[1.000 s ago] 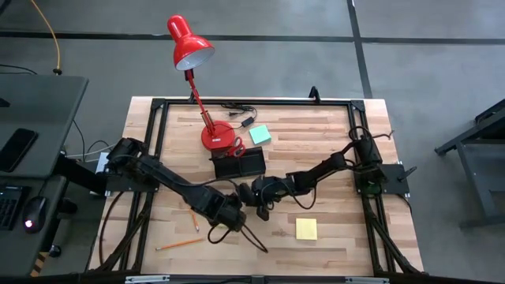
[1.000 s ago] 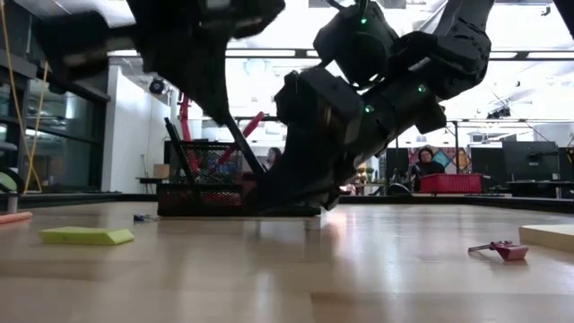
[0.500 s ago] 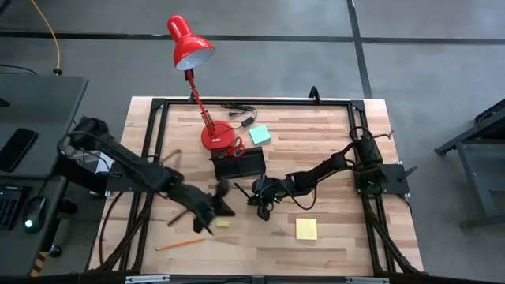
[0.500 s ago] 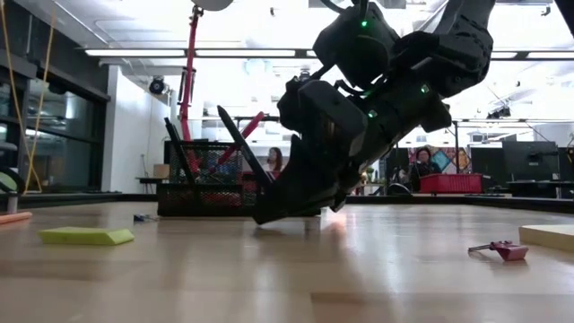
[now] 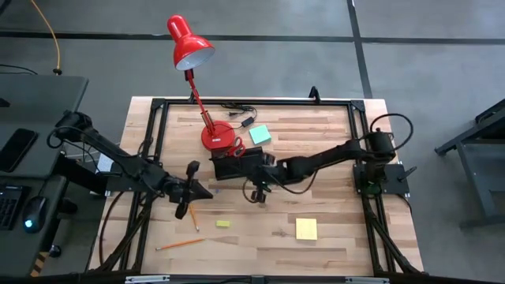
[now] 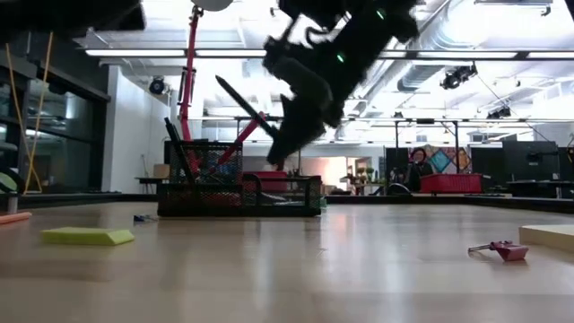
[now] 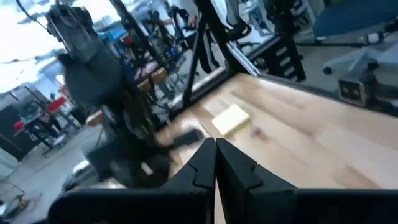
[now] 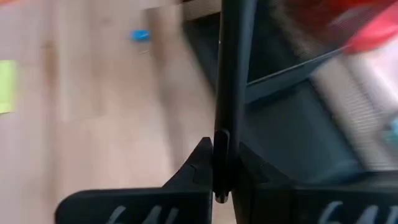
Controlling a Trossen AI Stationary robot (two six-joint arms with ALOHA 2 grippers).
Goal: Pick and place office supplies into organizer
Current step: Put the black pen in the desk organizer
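R gripper (image 8: 219,163) pinches a black pen (image 8: 231,74) just above the organizer (image 5: 239,165), which sits beside the lamp base (image 5: 217,136). L gripper (image 5: 207,192) pressed together, holding nothing, over table's (image 5: 331,221) left side near an orange pencil (image 5: 193,218)
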